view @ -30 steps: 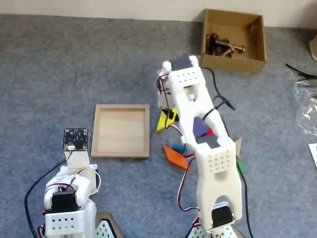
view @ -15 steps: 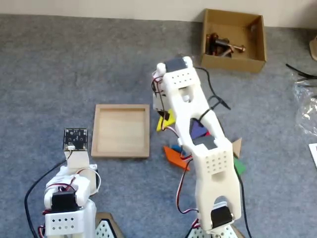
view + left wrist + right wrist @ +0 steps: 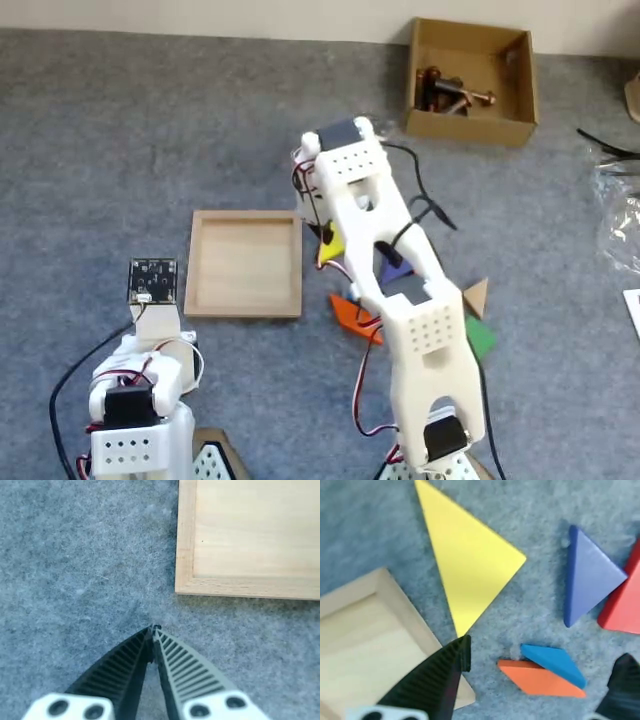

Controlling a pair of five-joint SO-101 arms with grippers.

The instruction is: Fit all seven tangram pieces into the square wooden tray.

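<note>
The square wooden tray (image 3: 197, 262) lies on the grey carpet with nothing in it. Just right of it lie a yellow triangle (image 3: 328, 247), an orange parallelogram (image 3: 350, 313), a dark blue triangle (image 3: 396, 269), a tan triangle (image 3: 476, 296) and a green piece (image 3: 481, 338). In the right wrist view my right gripper (image 3: 545, 652) is open above the carpet, with the yellow triangle (image 3: 470, 565), a light blue piece (image 3: 552, 662) and the orange parallelogram (image 3: 540, 682) close by. A red piece (image 3: 625, 605) touches the dark blue triangle (image 3: 587, 582). My left gripper (image 3: 153, 629) is shut and holds nothing, just short of the tray's corner (image 3: 184, 586).
A cardboard box (image 3: 513, 88) with brown metal parts stands at the back right. The right arm (image 3: 350, 190) stretches over the pieces and hides some of them. Cables and clear plastic lie at the right edge. Open carpet lies left of and behind the tray.
The right arm has swung left toward the tray, uncovering the tan triangle and more of the green piece. The left arm has not moved.
</note>
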